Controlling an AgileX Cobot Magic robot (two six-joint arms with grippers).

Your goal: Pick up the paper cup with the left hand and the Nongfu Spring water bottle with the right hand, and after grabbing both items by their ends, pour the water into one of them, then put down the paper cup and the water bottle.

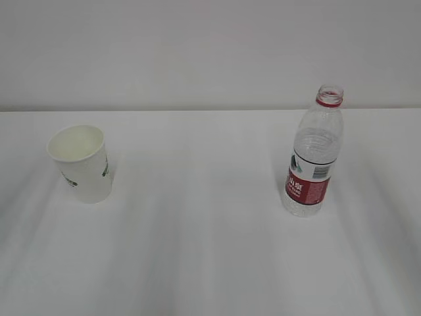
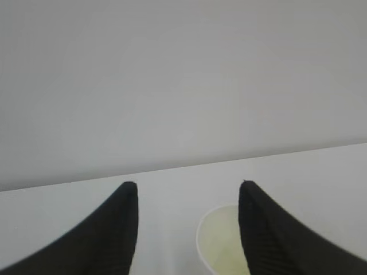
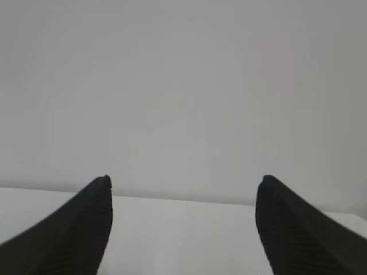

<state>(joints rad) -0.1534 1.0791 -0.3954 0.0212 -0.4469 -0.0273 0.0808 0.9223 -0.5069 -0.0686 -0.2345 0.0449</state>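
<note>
While left gripper (image 2: 188, 192) hangs with jaws apart, nothing between them, I see paper cup (image 2: 221, 240) just below, partly behind one jaw. Right gripper (image 3: 183, 183) spread wide, empty; bottle not in its view. Cup (image 1: 80, 163) upright on left of white table (image 1: 210, 263), well apart from capless Nongfu Spring water bottle (image 1: 314, 155) on right. My read: cup light, crushable, so squeeze gently near base; bottle thin, slick, so clamp low on body.

My white table (image 1: 210, 263): small white tapered paper cup (image 1: 82, 164) upright left; clear ribbed plastic bottle (image 1: 312, 158) upright right, well apart.
</note>
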